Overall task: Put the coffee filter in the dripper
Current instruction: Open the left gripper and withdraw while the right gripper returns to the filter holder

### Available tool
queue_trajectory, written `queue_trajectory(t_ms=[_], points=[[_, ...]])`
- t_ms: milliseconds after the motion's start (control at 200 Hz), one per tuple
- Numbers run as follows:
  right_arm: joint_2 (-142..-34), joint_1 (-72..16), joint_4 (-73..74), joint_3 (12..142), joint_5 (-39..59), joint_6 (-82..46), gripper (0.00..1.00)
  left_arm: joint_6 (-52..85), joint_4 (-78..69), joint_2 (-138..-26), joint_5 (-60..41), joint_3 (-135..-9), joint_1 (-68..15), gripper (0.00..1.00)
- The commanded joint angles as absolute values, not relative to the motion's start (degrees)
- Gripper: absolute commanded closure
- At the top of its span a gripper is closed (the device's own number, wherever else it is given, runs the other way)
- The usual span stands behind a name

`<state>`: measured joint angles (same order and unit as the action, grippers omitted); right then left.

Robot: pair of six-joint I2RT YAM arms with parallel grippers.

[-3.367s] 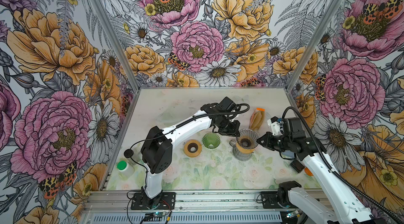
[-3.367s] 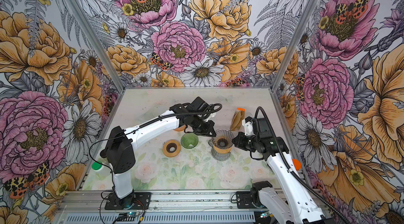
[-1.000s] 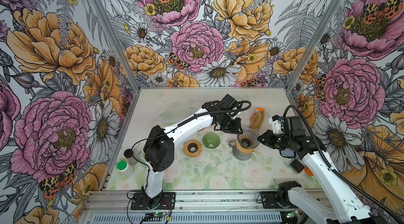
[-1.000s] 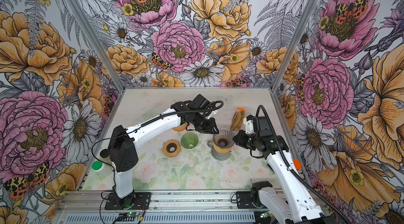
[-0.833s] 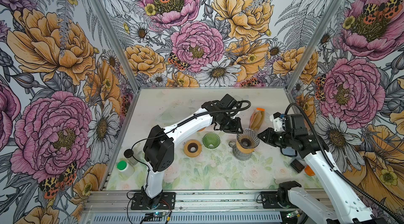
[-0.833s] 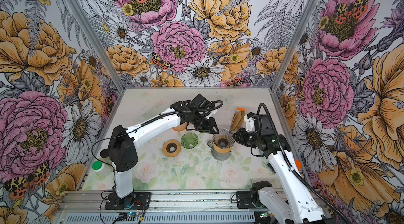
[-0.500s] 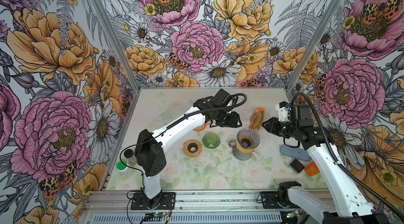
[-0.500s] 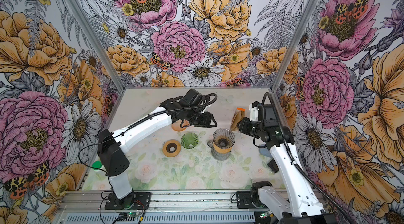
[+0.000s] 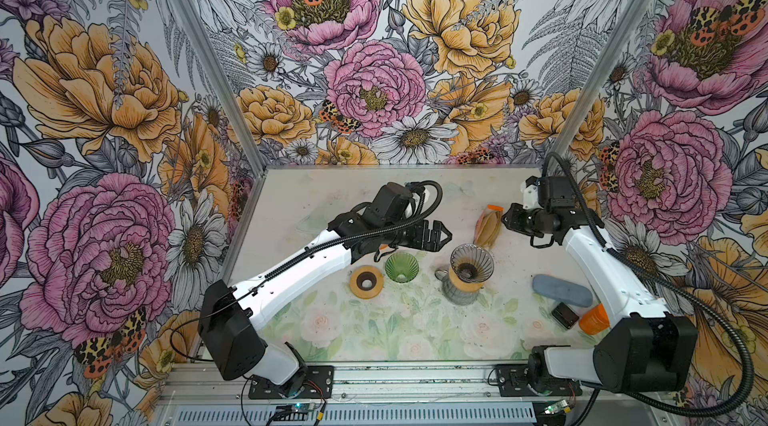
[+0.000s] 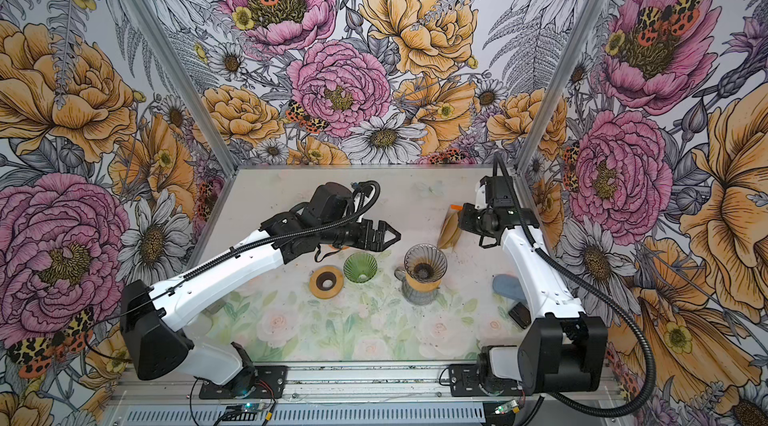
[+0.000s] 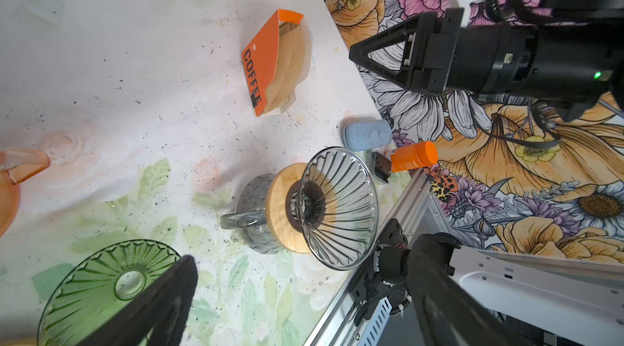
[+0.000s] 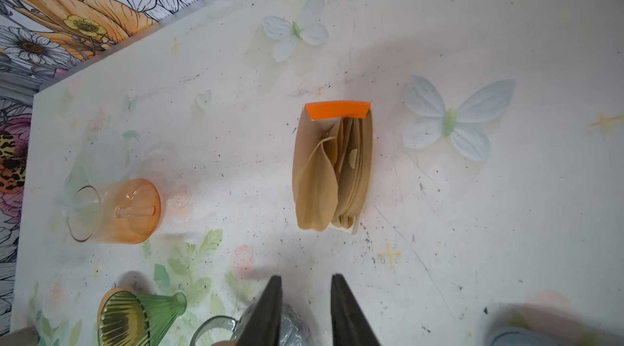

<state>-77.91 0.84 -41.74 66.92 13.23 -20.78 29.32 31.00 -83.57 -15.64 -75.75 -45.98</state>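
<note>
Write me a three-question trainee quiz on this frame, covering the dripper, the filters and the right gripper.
1. True or false: a paper filter already lies in the clear dripper.
2. What is the right gripper holding? A) a filter B) nothing C) a spoon
3. Fill in: the brown filters stand in an ____ holder.
Key: 1 false; 2 B; 3 orange.
</note>
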Motion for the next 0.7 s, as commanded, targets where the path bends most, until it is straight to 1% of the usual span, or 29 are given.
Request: queue_trajectory(t_ms=[0, 330, 695], points=[[-79.93, 1.58, -35.54, 67.49, 12.03, -19.17, 0.72, 31.62, 22.26, -80.6, -15.18, -72.7, -44.96, 0.01], [-84.44, 1.87, -34.03, 68.39, 12.05, -16.79, 0.75, 31.14, 13.82, -76.03, -17.34, -66.44, -44.38, 0.01], [-88.11, 1.87, -31.49, 67.82, 13.18, -17.48, 0.75, 31.52, 14.57, -77.43, -16.16, -67.57, -44.61, 0.01]])
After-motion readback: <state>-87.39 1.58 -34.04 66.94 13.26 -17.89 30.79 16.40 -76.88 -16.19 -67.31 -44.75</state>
